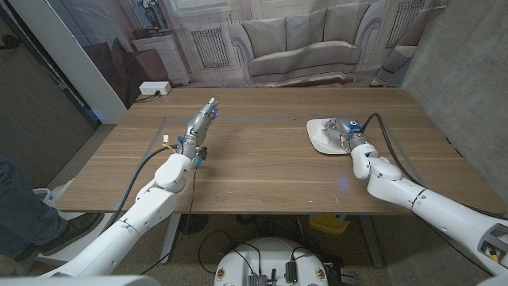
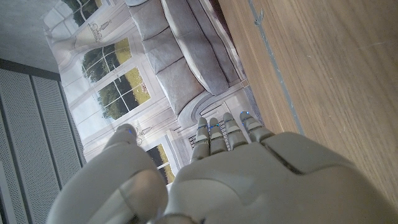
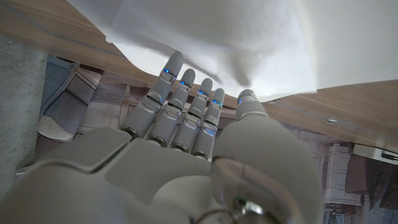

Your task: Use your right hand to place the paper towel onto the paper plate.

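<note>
No words or labels can be read on anything here.

Nearest the robot, the two white arms reach up over the brown wooden tabletop (image 1: 262, 171). The left robot hand (image 1: 202, 121) is stretched out straight over the wood, well away from everything else. In the left wrist view its fingers (image 2: 219, 135) lie side by side, pointing forward, and they hold nothing. The thumb sits off to one side. The hand does not touch the wood.

The right robot hand (image 1: 352, 132) is at the right edge of the paper plate (image 1: 316, 137). The plate is white and shallow, and it sits flat on the wood on the robot's right side. The hand reaches in over it.

In the right wrist view the white paper towel (image 3: 249, 37) hangs just past the fingertips (image 3: 168, 71). The fingers are close together and the thumb comes up beside them, with the towel's edge right at their tips. It looks like the right robot hand pinches the towel there, but the grip itself is hard to see. From the head view, the towel and the plate are both white, so I cannot tell how much of the towel rests in the plate.

Far behind the tabletop is a big picture of a grey sofa (image 1: 302, 40) and tall windows.
</note>
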You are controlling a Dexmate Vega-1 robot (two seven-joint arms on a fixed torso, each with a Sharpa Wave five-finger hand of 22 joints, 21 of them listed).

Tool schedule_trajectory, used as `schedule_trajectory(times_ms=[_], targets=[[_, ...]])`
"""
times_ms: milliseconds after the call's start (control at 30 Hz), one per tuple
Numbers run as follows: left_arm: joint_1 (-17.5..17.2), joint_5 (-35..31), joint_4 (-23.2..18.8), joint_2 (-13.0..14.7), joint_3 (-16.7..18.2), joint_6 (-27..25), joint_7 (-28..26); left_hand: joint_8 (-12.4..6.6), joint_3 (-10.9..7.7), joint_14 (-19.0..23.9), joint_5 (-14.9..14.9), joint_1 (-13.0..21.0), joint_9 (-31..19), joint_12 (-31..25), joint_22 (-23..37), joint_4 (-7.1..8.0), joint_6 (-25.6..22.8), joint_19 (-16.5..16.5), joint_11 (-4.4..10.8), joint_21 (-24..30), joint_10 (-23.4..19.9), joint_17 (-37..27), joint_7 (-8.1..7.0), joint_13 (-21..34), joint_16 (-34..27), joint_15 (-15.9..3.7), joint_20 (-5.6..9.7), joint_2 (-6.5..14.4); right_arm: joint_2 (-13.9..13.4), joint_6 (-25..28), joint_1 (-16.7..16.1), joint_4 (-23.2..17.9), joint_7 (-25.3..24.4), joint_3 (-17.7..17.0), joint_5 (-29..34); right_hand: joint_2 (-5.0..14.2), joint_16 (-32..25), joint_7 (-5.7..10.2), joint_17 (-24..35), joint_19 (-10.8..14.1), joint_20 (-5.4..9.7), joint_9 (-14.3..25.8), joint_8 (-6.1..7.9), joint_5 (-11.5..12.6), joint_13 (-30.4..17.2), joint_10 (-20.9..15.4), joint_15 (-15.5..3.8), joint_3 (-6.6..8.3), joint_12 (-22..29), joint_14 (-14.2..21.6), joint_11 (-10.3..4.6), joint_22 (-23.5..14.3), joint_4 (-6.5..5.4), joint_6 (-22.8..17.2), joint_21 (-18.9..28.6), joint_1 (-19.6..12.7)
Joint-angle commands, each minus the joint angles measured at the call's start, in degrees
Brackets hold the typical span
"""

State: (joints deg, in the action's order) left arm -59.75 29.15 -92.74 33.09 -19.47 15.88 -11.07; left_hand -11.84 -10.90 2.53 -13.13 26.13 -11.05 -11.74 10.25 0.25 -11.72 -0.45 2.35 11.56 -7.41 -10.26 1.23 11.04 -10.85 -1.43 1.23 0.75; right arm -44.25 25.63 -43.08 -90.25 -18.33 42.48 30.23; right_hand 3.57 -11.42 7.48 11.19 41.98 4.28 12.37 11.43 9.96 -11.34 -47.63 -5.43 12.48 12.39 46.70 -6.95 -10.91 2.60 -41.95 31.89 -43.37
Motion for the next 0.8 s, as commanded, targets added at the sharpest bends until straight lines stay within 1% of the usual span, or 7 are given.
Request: schedule_trajectory(times_ms=[33,233,300,367,533,633,800], targets=[[-0.08,0.01,-0.09,-0.02,-0.08,-0.03,-0.05,-0.02,0.15,0.17,0.11,0.20,-0.17,-0.07,0.23,-0.03,-0.34,-0.07,-0.11,0.09,-0.18,-0.23,-0.19,0.18,0.06,0.05,-0.26,0.29,-0.46,0.43,-0.45,-1.12,0.02,-0.59,-0.28,-0.41,0.37,0.06,0.19,-0.73,7.02,0.08,-0.13,0.46,-0.15,0.51,-6.81,-0.61,0.02,-0.99,-0.08,-0.12,-0.38,0.69,-0.38,1.11],[0.00,0.08,-0.03,0.02,-0.10,-0.05,0.10,-0.01,0.18,0.17,0.14,0.22,-0.17,-0.10,0.23,-0.03,-0.34,-0.09,-0.03,0.09,-0.26,-0.23,-0.24,0.18,0.06,0.07,-0.29,0.35,-0.57,0.62,-0.51,-1.40,0.26,-0.77,-0.45,-1.22,0.41,-0.05,0.25,-1.34,6.52,0.06,-0.39,0.66,-0.18,1.72,-6.62,-1.48,-0.31,-1.91,0.39,-0.06,-0.87,1.88,-0.85,2.64],[0.06,0.11,0.04,0.00,-0.11,-0.01,0.16,-0.02,0.19,0.17,0.15,0.22,-0.17,-0.10,0.23,-0.03,-0.36,-0.09,0.07,0.09,-0.27,-0.23,-0.32,0.18,0.05,0.07,-0.29,0.36,-0.58,1.02,-0.63,-1.58,0.38,-0.89,-0.56,-1.56,0.72,-0.23,0.29,-2.05,6.04,0.05,-0.47,0.82,-0.21,2.80,-6.18,-1.97,-0.56,-3.42,0.61,-0.03,-1.19,2.67,-1.29,3.60],[0.14,0.17,0.15,-0.02,-0.12,0.03,0.28,-0.03,0.20,0.16,0.16,0.23,-0.17,-0.09,0.23,-0.03,-0.41,-0.09,-0.11,0.09,-0.23,-0.23,-0.28,0.18,0.06,0.14,-0.30,0.39,-0.73,0.72,-0.75,-1.58,0.35,-1.01,-0.79,-1.72,0.72,-0.62,0.31,-2.30,5.88,0.05,-0.50,0.91,-0.23,3.49,-5.96,-2.16,-0.72,-3.85,0.72,-0.02,-1.29,3.05,-1.47,3.96],[0.31,0.24,0.51,-0.14,-0.17,0.24,0.47,-0.02,0.23,0.19,0.18,0.25,-0.17,-0.05,0.23,-0.02,-0.38,-0.10,-0.15,0.09,-0.15,-0.23,-0.33,0.18,0.05,0.10,-0.30,0.42,-1.05,0.30,-0.96,-1.69,0.50,-1.21,-1.19,-2.18,0.80,-0.62,0.31,-2.50,5.69,0.03,-0.50,0.98,-0.25,3.64,-5.74,-2.55,-0.64,-4.58,0.76,0.01,-1.41,3.43,-1.67,4.53],[0.34,0.35,0.70,-0.23,-0.17,0.34,0.54,-0.01,0.25,0.20,0.19,0.25,-0.17,-0.06,0.23,-0.02,-0.38,-0.09,-0.10,0.09,-0.17,-0.24,-0.31,0.18,0.04,0.06,-0.28,0.45,-1.27,0.09,-1.08,-1.86,0.78,-1.33,-1.47,-2.47,0.82,-0.81,0.32,-3.32,5.30,0.03,-0.47,1.08,-0.27,4.03,-5.36,-2.85,-0.66,-5.14,0.67,0.03,-1.56,3.66,-2.10,5.04],[0.38,0.38,0.83,-0.23,-0.18,0.44,0.65,0.01,0.27,0.18,0.21,0.27,-0.17,-0.06,0.23,-0.03,-0.35,-0.10,-0.02,0.09,-0.16,-0.24,-0.35,0.18,0.05,0.09,-0.30,0.48,-1.50,-0.09,-1.28,-2.06,1.03,-1.47,-1.76,-2.64,1.00,-1.08,0.35,-4.66,4.54,0.01,-0.46,1.32,-0.31,4.99,-4.42,-3.22,-0.74,-6.85,1.14,0.06,-1.82,4.30,-2.86,5.83]])
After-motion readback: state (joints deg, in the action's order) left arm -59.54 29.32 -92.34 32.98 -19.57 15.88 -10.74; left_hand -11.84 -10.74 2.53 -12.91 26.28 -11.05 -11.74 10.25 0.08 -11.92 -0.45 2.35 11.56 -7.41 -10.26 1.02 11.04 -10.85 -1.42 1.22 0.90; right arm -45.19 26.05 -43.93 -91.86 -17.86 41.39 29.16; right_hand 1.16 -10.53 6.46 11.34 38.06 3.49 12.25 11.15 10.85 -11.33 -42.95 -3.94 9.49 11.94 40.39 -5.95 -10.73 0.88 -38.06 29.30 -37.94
